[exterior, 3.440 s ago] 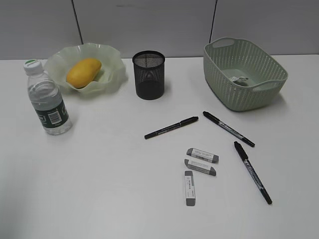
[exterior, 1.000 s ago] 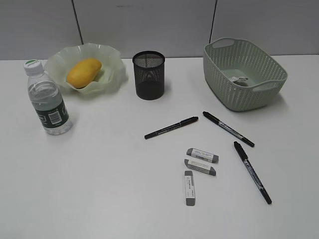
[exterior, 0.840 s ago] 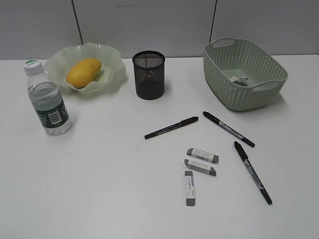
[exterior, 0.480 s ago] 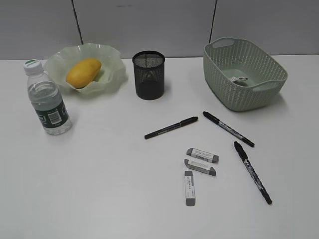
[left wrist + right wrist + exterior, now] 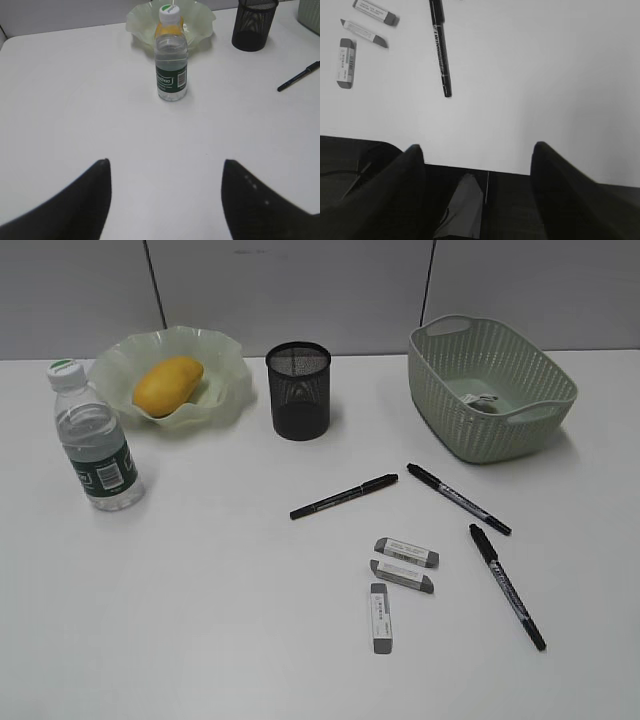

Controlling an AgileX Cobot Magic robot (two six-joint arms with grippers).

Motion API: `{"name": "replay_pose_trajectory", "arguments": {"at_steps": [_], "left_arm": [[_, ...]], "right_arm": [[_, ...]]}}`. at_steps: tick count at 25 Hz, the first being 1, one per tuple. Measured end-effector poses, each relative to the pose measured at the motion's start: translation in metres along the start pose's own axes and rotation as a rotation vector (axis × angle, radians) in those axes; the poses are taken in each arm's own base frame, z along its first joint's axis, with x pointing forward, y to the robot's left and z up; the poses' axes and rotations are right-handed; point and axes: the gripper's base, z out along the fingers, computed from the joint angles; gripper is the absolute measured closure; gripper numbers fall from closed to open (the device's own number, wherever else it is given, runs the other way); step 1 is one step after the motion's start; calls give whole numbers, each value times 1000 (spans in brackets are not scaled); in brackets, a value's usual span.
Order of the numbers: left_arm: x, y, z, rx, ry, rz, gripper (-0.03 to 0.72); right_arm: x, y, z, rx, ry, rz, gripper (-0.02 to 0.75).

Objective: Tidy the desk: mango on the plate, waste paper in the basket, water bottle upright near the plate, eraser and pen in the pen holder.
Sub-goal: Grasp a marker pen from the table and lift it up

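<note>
The mango [image 5: 167, 385] lies in the plate [image 5: 226, 390], long axis running from near-left to far-right. The water bottle [image 5: 95, 439] stands upright, cap up, on the worktop [image 5: 200, 590] just in front of the plate. Three pens and three erasers lie flat, well apart from the pen holder [image 5: 299, 391]; the nearest pen [image 5: 507, 586] points toward the front-right. Waste paper [image 5: 485, 400] sits in the basket [image 5: 440, 380]. The left gripper [image 5: 165, 200] and right gripper [image 5: 477, 195] are spread wide, grasping nothing.
</note>
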Motion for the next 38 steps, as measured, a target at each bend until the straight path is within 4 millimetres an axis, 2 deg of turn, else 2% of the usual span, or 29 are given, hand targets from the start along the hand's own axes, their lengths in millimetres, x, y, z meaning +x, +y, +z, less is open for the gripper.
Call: {"name": "replay_pose_trajectory", "arguments": {"at_steps": [5,12,15,18,24,30,38], "left_arm": [[0,0,0,0,0,0,170],[0,0,0,1,0,-1,173],[0,0,0,1,0,-1,176],[0,0,0,1,0,-1,176],[0,0,0,1,0,-1,177],[0,0,0,1,0,-1,177],[0,0,0,1,0,-1,179]], "right_arm": [[-39,4,26,-47,109,-16,231],[-73,56,83,-103,182,-208,269],[-82,73,114,-100,218,-247,344],[-87,76,145,-85,279,-249,412],[-84,73,195,-60,351,-241,437],[-87,72,216,-41,305,-241,438],[-89,70,233,-19,269,-208,440]]}}
